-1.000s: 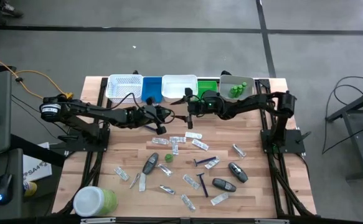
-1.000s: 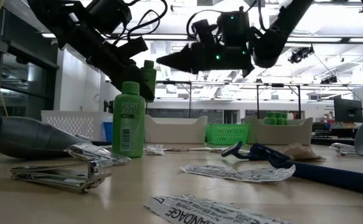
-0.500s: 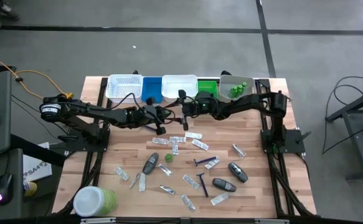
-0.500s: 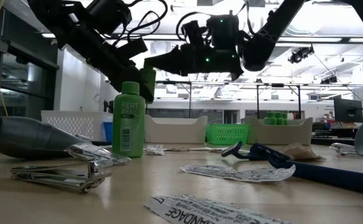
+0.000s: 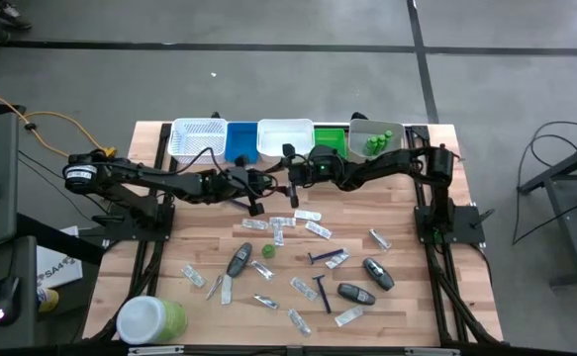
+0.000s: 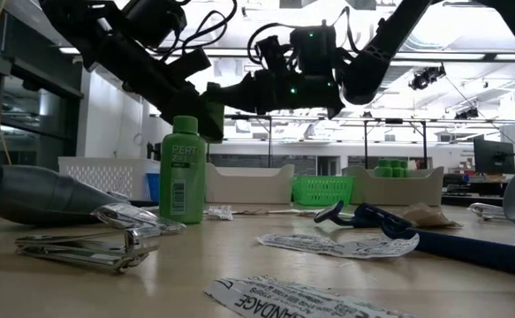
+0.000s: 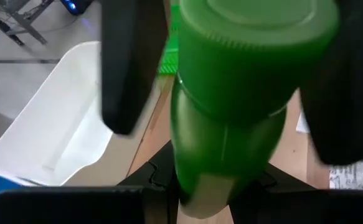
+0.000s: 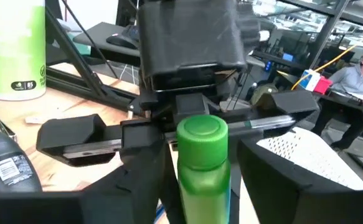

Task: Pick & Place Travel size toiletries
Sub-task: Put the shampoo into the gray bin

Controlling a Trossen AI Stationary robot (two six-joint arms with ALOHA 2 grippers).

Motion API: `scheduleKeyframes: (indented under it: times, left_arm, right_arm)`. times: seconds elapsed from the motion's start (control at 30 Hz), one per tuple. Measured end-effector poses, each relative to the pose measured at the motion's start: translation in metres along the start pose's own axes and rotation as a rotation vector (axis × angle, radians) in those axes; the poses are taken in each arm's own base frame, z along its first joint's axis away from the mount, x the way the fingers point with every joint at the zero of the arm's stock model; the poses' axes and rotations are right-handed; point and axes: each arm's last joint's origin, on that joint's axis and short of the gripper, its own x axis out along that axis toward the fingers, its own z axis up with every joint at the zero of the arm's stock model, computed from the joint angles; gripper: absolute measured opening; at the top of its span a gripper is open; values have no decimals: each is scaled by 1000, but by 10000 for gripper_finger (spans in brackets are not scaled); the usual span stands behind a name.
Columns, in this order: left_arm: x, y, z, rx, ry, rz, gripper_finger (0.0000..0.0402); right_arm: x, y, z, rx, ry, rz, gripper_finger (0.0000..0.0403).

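a small green bottle [image 7: 237,106] with a ribbed green cap sits between the left gripper [image 5: 255,188] fingers, above the table. other toiletries, sachets [image 5: 319,229], razors [image 5: 322,291], dark oval pieces [image 5: 356,293], lie scattered below and beyond it.

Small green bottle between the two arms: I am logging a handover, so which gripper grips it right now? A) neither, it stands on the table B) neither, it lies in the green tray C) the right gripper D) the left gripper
D: in the left wrist view the small green bottle sits clamped in the left gripper, while the right gripper faces it with its fingers open on either side of the cap.
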Motion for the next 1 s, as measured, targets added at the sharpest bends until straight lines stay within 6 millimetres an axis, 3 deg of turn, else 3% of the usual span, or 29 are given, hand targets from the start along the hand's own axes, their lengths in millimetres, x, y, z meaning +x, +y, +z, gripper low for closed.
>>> scheduleKeyframes:
  times: [0.37,0.7,1.0]
  left_arm:
    - [0,-1,-1,-4,1,-47,86]
    - [0,-2,0,2,-9,-62,160]
    - [0,1,-2,32,22,39,219]
  right_arm:
    - [2,5,5,-7,-31,5,89]
    - [1,4,-2,62,47,-5,89]
    - [-8,-13,-2,129,122,-153,89]
